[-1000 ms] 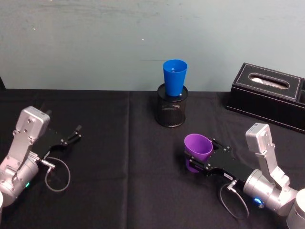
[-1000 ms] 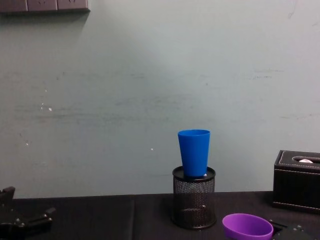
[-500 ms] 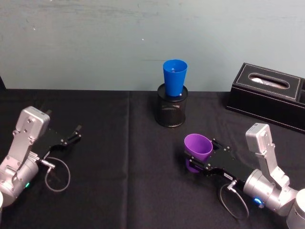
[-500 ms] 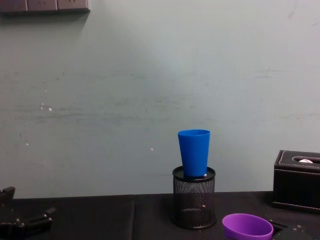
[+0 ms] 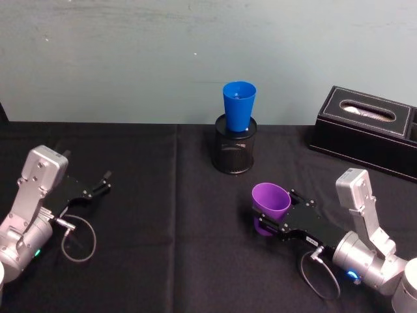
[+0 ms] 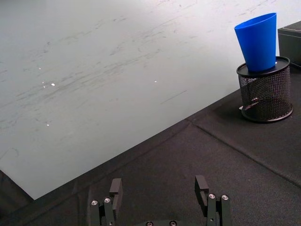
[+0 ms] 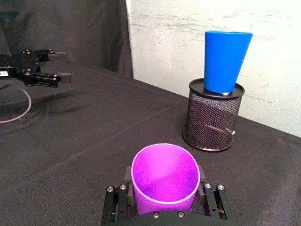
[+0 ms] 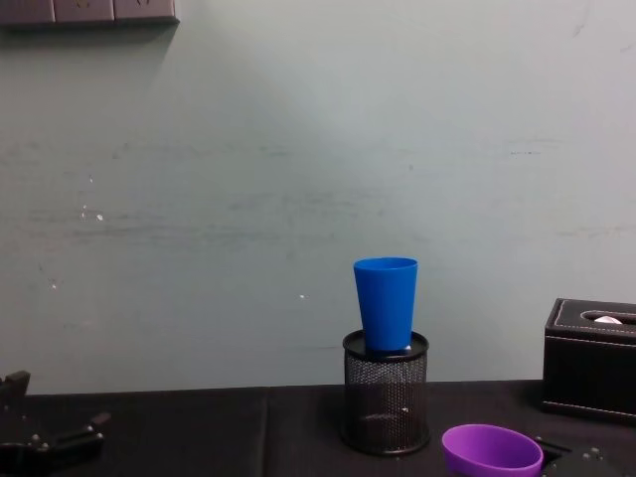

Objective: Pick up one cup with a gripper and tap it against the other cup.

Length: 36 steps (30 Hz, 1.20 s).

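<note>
The right gripper [image 5: 275, 212] sits toward the near right corner of the table [image 5: 163, 261], its fingers [image 7: 205, 190] closed on either side of the purple cup [image 5: 271, 199] and clamping it low on its wall. The cup is held mouth up, roughly upright, with the wrist camera looking down into it.

From there the blue cup [image 5: 239, 105] lies ahead and a little to the left, toward the middle of the far edge — and higher. It stands upright, mouth up, with its narrow foot resting on the flat top of a black mesh pen holder [image 5: 234, 152], so all of its wall rises clear above the holder's rim. By my reading, the tap needs the purple cup raised as well as carried forward, or it would meet the mesh first.

The right arm is plainly the nearer one. The left gripper [image 6: 159, 200] rests by the left edge with its fingers spread and nothing between them, well apart from both cups. A black tissue box [image 5: 368, 127] sits at the far right corner, off the line between the cups.

The purple cup's base is hidden behind its own rim and the fingers — I cannot tell whether it is clear of the cloth. The chest view cuts it off below the rim. The blue cup's foot rests on top of the mesh holder, but how firmly it is seated is unclear.
</note>
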### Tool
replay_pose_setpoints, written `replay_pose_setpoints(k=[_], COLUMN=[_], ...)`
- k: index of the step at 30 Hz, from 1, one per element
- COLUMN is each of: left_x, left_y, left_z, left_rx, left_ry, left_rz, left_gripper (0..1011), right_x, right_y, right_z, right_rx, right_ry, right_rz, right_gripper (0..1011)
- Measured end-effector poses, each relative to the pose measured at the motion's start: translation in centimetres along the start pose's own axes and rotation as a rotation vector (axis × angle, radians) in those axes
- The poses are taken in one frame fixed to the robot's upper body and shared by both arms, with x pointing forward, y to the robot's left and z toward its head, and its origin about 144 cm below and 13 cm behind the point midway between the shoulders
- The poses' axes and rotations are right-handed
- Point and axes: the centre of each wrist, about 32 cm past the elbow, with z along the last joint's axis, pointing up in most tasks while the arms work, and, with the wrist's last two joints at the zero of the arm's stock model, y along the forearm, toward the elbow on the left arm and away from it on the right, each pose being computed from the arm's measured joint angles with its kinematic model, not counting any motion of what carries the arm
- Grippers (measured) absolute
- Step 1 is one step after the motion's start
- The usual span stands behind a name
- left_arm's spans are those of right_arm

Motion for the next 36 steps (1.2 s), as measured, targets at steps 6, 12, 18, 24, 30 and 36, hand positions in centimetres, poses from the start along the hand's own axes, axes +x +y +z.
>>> replay_pose_setpoints(k=[6,12,18,24,30,36], left_x=[0.0,0.0,0.0,0.0,0.0,0.0], left_y=[0.0,0.0,0.0,0.0,0.0,0.0], left_z=[0.0,0.0,0.0,0.0,0.0,0.0], left_rx=[0.000,0.000,0.000,0.000,0.000,0.000], left_ry=[0.000,0.000,0.000,0.000,0.000,0.000], left_rz=[0.000,0.000,0.000,0.000,0.000,0.000], left_gripper=[1011,1011,1011,1012,1011,1011], right_x=[0.0,0.0,0.0,0.0,0.0,-0.1], right_y=[0.0,0.0,0.1,0.1,0.0,-0.2], right_z=[0.0,0.0,0.2,0.8,1.8,3.1], right_rx=[0.000,0.000,0.007,0.023,0.052,0.073], right_ry=[0.000,0.000,-0.013,-0.025,-0.024,-0.034], right_rz=[0.000,0.000,0.002,-0.003,-0.003,-0.004], right_gripper=[732,732,732,732,732,732])
